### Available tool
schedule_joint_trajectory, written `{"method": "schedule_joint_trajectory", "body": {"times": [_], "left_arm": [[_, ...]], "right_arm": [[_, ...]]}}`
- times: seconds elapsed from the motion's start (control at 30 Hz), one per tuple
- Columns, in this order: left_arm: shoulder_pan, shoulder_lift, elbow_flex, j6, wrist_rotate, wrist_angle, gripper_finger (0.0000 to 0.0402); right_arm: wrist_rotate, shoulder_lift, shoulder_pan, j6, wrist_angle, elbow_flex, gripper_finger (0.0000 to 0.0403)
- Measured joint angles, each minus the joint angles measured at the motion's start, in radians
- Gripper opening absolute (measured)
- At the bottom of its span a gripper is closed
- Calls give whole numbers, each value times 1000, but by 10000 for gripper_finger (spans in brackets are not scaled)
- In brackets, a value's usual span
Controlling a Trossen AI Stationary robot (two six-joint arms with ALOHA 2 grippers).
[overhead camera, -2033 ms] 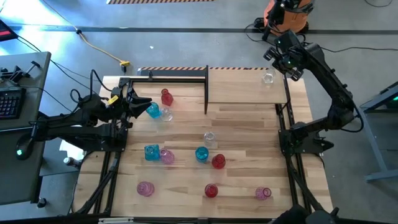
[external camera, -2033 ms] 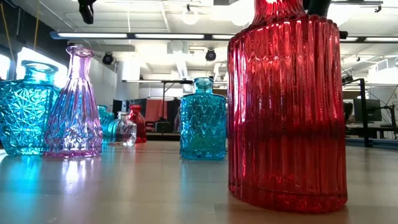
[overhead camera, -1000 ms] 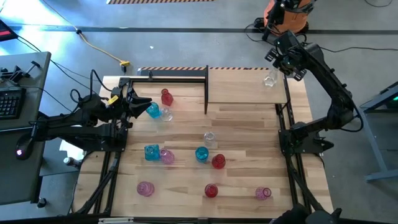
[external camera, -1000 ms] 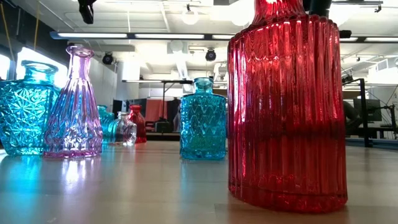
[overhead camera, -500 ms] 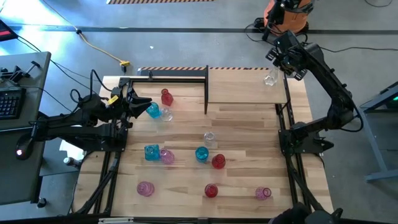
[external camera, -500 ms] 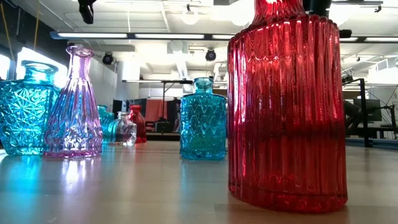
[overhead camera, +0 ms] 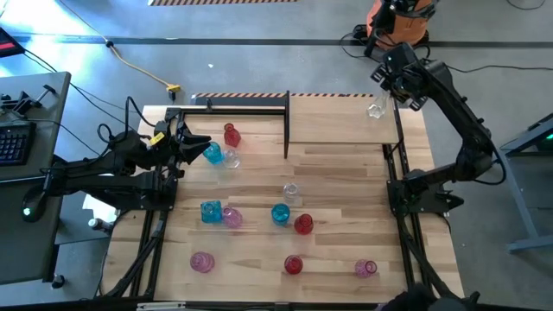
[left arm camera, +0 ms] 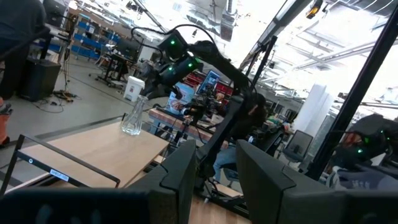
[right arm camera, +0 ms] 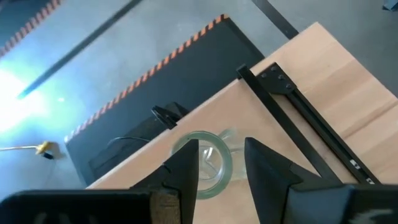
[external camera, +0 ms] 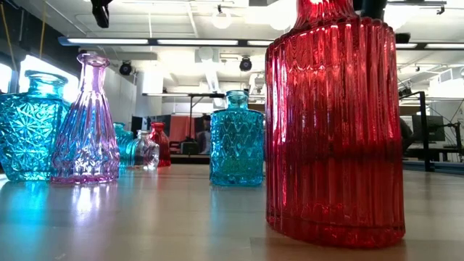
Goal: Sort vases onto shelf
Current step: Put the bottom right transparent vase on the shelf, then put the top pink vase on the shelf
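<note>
A clear tall-necked vase (overhead camera: pixel 375 109) stands by its base on the pale shelf board (overhead camera: pixel 337 125) at the far right; it also shows in the left wrist view (left arm camera: pixel 132 118). My right gripper (right arm camera: pixel 222 165) hangs over it, slightly open, a finger on either side of its mouth (right arm camera: pixel 203 163). At the table's left, my left gripper (overhead camera: pixel 195 145) is open and holds nothing, raised beside a blue vase (overhead camera: pixel 212 154). Several other vases stand on the tabletop: red (overhead camera: pixel 231 135), blue (overhead camera: pixel 280 213), pink (overhead camera: pixel 201 262). My right gripper comes at the clear vase from above, slanting down, its fingers astride the vase's mouth. One finger (right arm camera: pixel 186 167) overlaps the rim in the wrist view, and a gap shows at the other. Whether it touches, I cannot tell. The vase stands upright on the shelf.
Black metal bars (overhead camera: pixel 287 125) edge the shelf, and a black frame (overhead camera: pixel 233 104) runs along the far side. In the low view a ribbed red vase (external camera: pixel 333 123) stands close, with blue (external camera: pixel 237 141) and pink (external camera: pixel 85 123) vases behind. The shelf board left of the clear vase is bare.
</note>
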Motion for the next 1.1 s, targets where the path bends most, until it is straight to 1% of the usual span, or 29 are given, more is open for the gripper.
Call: {"method": "schedule_joint_trajectory", "body": {"times": [0.27,0.43,0.57,0.7,0.87,1.1], "left_arm": [[0,0,0,0,0,0,106],[0,0,0,0,0,0,106],[0,0,0,0,0,0,106],[0,0,0,0,0,0,106],[0,0,0,0,0,0,106],[0,0,0,0,0,0,106]], "right_arm": [[-5,-62,24,-59,37,2,110],[-83,-84,47,-135,46,2,110],[-185,-95,86,-202,76,2,110],[-287,-102,148,-261,87,2,110],[-360,-104,256,-294,86,2,110],[-376,-105,430,-318,85,2,110]]}}
